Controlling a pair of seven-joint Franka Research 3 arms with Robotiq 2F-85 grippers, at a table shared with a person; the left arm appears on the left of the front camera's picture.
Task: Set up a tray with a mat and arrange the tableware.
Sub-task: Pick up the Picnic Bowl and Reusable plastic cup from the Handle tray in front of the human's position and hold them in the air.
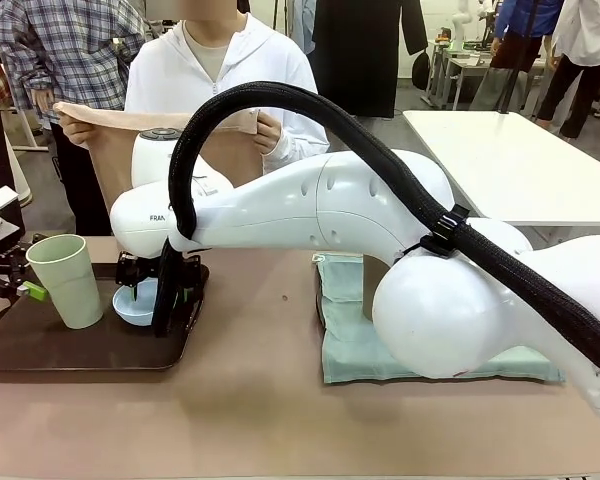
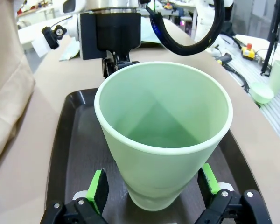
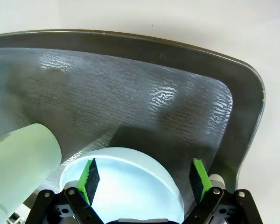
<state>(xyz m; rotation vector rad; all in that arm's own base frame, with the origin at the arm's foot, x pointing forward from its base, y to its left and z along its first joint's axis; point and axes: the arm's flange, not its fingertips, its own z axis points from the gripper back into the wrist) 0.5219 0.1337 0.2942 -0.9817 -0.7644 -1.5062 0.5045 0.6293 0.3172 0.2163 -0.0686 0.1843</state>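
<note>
A dark brown tray [image 1: 80, 355] lies at the table's left. On it stands a pale green cup [image 1: 68, 280], which sits between the open green pads [image 2: 99, 189] of my left gripper [image 2: 153, 186]; the left pad stands clear of the cup wall. A light blue bowl [image 3: 126, 186] rests on the tray [image 3: 130, 93] beside the cup [image 3: 23, 168]. My right gripper [image 3: 144, 179], reaching across from the right, hangs open just over the bowl [image 1: 132, 300]. At the far side the person holds a beige mat [image 1: 160, 122] spread in both hands.
A pale green cloth [image 1: 350, 350] lies on the table under my right arm, and a tan-brown cup [image 1: 375, 285] stands on it, mostly hidden by the arm. My right arm's bulk spans the middle of the table. The front table strip is bare.
</note>
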